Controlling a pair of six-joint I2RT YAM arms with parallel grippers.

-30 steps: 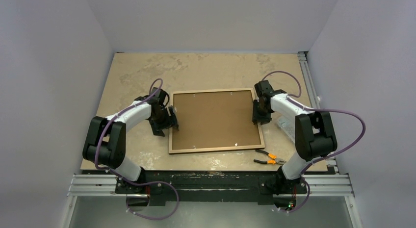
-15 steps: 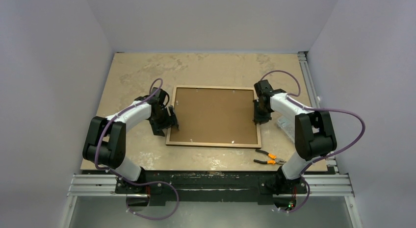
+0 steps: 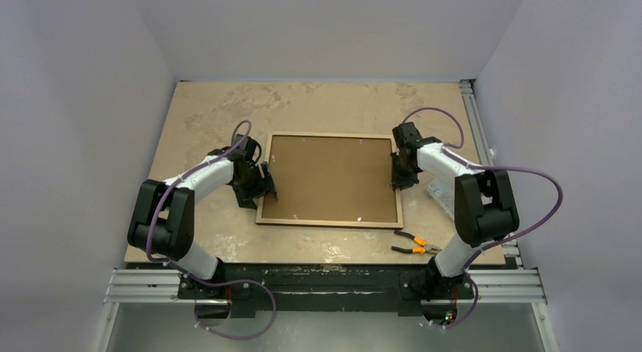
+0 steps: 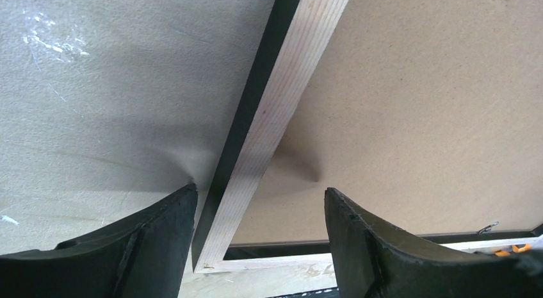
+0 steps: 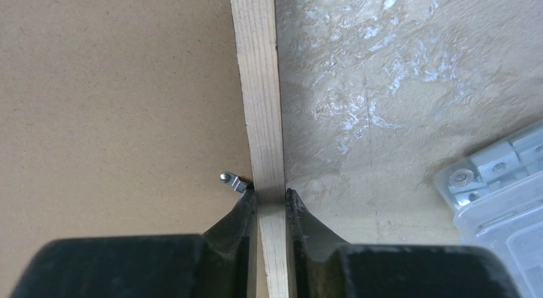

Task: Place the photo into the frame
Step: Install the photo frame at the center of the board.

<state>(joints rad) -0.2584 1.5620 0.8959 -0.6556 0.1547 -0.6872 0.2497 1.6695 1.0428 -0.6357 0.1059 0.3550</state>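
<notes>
One frame (image 3: 330,224) lies back-up at the centre of the desk (image 3: 318,106), a brown backing board (image 3: 330,178) filling it. On its 3 o'clock rail the right jaws are pinched onto the wood; at 8 o'clock the left jaws stand apart, straddling the rail. Orange-handled pliers (image 3: 415,244) lie at 5 o'clock.

No text, label, brand, number or sign can be read in any of the views.
</notes>
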